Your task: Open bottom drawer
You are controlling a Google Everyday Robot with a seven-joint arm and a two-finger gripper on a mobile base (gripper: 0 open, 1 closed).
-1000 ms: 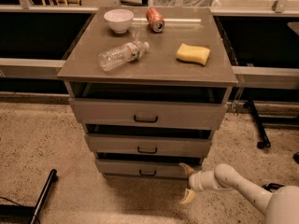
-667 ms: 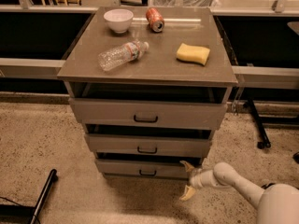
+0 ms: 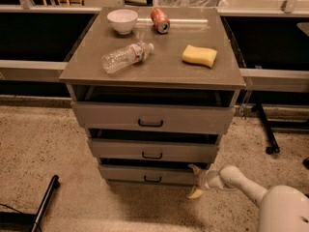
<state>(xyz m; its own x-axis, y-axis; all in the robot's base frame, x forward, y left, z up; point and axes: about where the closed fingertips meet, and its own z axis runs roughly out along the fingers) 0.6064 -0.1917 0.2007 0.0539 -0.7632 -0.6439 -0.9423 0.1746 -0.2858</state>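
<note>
The bottom drawer (image 3: 145, 174) is the lowest and narrowest of three grey-brown fronts in the cabinet, with a small black pull handle (image 3: 152, 179) at its centre. It stands slightly pulled out, with a dark gap above its front. My gripper (image 3: 195, 181) is low at the drawer's right end, with one pale finger (image 3: 194, 168) up by the drawer's top right corner and the other finger (image 3: 195, 193) below near the floor. The fingers are spread apart and hold nothing. My white arm (image 3: 251, 190) reaches in from the lower right.
The middle drawer (image 3: 153, 150) and top drawer (image 3: 152, 118) are also slightly out. On the cabinet top (image 3: 164, 66) lie a white bowl (image 3: 122, 21), a red can (image 3: 160, 20), a clear plastic bottle (image 3: 126, 56) and a yellow sponge (image 3: 199, 55). A black leg (image 3: 44, 202) lies on the speckled floor at left.
The gripper stays at the bottom drawer's right end with its fingers spread. The drawers and the objects on top have not visibly moved.
</note>
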